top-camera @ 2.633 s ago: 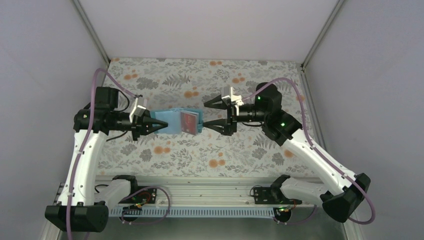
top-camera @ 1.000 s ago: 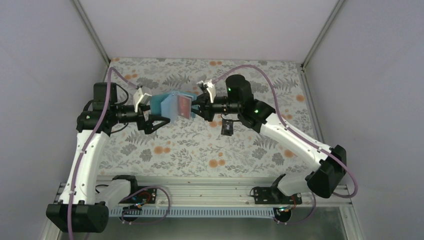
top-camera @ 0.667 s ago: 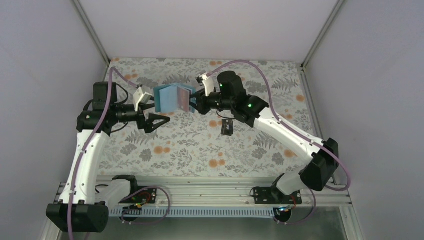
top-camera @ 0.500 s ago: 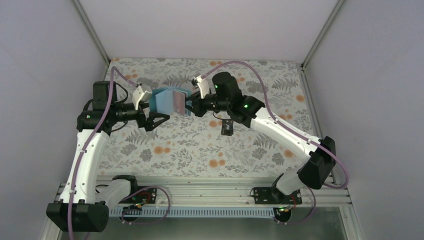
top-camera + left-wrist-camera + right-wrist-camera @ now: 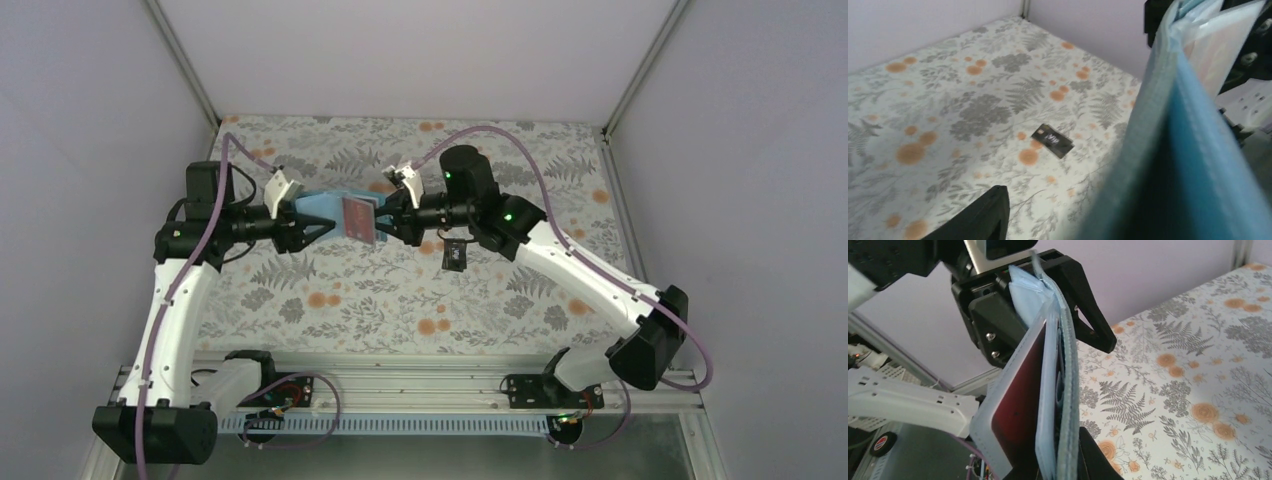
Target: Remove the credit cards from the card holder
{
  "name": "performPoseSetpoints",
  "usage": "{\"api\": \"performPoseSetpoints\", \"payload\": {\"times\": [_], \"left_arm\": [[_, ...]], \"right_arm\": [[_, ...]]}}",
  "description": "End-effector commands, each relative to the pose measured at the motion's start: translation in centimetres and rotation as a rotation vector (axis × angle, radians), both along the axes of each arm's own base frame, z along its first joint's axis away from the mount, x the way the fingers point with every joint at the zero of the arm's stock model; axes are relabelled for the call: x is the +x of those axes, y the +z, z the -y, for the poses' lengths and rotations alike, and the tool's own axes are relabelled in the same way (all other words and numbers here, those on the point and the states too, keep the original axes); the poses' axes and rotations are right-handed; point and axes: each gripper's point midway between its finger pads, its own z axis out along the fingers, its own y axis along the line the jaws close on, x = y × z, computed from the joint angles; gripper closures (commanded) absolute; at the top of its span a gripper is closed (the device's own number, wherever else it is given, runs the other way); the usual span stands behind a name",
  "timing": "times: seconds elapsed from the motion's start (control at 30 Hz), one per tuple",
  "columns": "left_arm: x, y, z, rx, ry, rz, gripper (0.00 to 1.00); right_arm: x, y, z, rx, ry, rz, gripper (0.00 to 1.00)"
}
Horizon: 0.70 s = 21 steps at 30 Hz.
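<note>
Aloft above the floral table [image 5: 400, 300], the teal card holder [image 5: 322, 204] hangs between two arms. The right pincer [image 5: 385, 222] clamps one end, while the left pincer [image 5: 315, 225] straddles the other, its grip unclear. The red card [image 5: 1018, 390] looks light, stiff and slick, best pinched by its exposed edge between soft pocket flaps. A black card [image 5: 455, 254] lies below.

The teal-blue folding card holder [image 5: 335, 212], lifted toward the far wall moments ago, has dropped back down in the right pincer [image 5: 388, 222] — its left edge now sits inside the left pincer [image 5: 318, 224], whose jaws have narrowed from fully spread.
</note>
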Motion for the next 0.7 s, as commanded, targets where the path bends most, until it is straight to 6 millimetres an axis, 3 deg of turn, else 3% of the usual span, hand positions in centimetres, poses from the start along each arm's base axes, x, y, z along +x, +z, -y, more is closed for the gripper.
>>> {"api": "performPoseSetpoints", "payload": {"times": [0.0, 0.07, 0.13, 0.23, 0.27, 0.37, 0.4, 0.53, 0.67], "left_arm": [[-1.0, 1.0, 0.7, -0.047, -0.067, 0.019, 0.59], [-2.1, 1.7, 1.3, -0.094, -0.134, 0.020, 0.78], [-3.5, 2.5, 1.9, -0.142, -0.203, 0.023, 0.91], [-4.7, 3.2, 2.1, -0.161, -0.249, 0.048, 0.97], [-4.8, 3.2, 2.1, -0.157, -0.249, 0.053, 0.96], [-3.6, 2.6, 1.6, -0.104, -0.186, 0.054, 0.56], [-2.9, 2.4, 1.3, -0.079, -0.153, 0.056, 0.49], [-0.3, 3.0, -0.1, -0.010, -0.005, 0.066, 0.40], [2.0, 4.1, -2.3, 0.060, 0.160, 0.104, 0.34]], "right_arm": [[-4.3, 3.2, 0.9, 0.115, 0.231, 0.090, 0.96], [-4.3, 3.1, 1.0, 0.115, 0.238, 0.095, 0.96], [-3.8, 2.7, 1.2, 0.106, 0.224, 0.093, 0.96], [-3.6, 2.4, 1.9, 0.115, 0.231, 0.091, 0.96], [-3.7, 2.4, 2.2, 0.123, 0.242, 0.088, 0.96], [-3.7, 2.1, 2.8, 0.127, 0.256, 0.070, 0.96], [-3.2, 2.0, 2.9, 0.118, 0.232, 0.060, 0.96], [1.5, 0.3, 4.1, 0.061, 0.035, -0.049, 0.96], [7.7, -3.8, 5.7, -0.100, -0.334, -0.205, 0.96]]}}
